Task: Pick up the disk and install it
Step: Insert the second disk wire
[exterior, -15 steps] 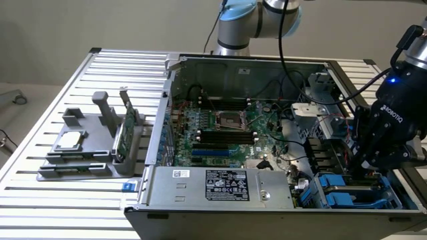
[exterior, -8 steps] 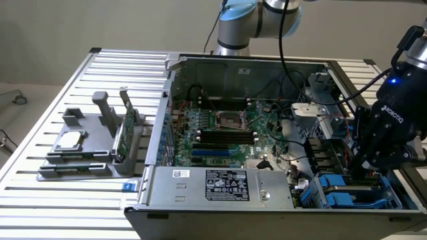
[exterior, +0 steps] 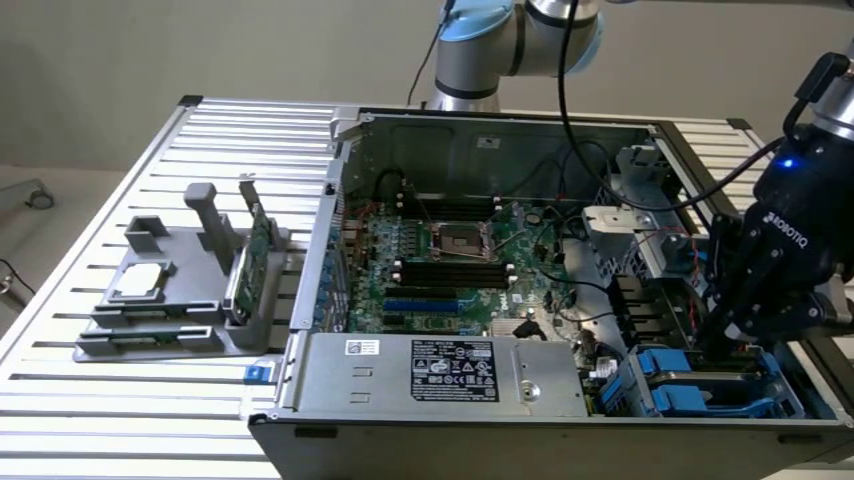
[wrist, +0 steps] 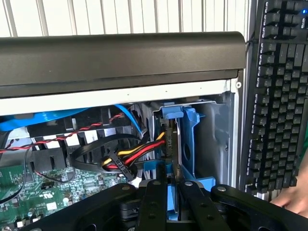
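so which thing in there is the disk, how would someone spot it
Start at the open computer case on the slatted table and go to its front corner on the exterior view's right, under the gripper. The disk stands on edge in the drive bay there, with a bright blue carrier, unlike the green motherboard and grey power supply beside it.

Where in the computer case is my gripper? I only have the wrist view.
Observer: The gripper is low in the case's front corner at the exterior view's right, on the disk, beside the power supply.
Operator: What's outside the case?
Observer: A grey holder sits on the table at the exterior view's left.
Operator: What's in it?
Observer: A green circuit card stands upright, and a small silver chip lies flat.
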`<state>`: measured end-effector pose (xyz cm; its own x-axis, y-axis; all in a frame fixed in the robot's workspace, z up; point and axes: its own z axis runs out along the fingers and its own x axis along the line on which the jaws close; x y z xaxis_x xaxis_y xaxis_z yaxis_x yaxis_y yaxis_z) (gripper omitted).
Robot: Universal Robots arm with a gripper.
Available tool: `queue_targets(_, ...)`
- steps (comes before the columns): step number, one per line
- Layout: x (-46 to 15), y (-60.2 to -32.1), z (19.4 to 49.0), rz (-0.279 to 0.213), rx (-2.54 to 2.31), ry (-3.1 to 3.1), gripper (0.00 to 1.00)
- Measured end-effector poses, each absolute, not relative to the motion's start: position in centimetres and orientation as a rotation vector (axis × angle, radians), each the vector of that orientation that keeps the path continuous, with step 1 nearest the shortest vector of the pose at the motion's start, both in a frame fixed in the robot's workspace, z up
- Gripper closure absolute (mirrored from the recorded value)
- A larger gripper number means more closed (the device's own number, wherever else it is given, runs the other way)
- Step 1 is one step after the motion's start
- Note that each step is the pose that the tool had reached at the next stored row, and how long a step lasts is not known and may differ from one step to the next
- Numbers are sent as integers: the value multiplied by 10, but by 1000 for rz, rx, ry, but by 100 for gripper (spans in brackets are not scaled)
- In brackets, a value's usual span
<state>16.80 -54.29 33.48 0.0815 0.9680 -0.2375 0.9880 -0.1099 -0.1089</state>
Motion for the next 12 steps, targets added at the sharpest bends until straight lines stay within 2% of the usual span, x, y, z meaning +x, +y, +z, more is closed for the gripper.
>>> queue_targets(12,166,-543,335,-385,2249,2042,84)
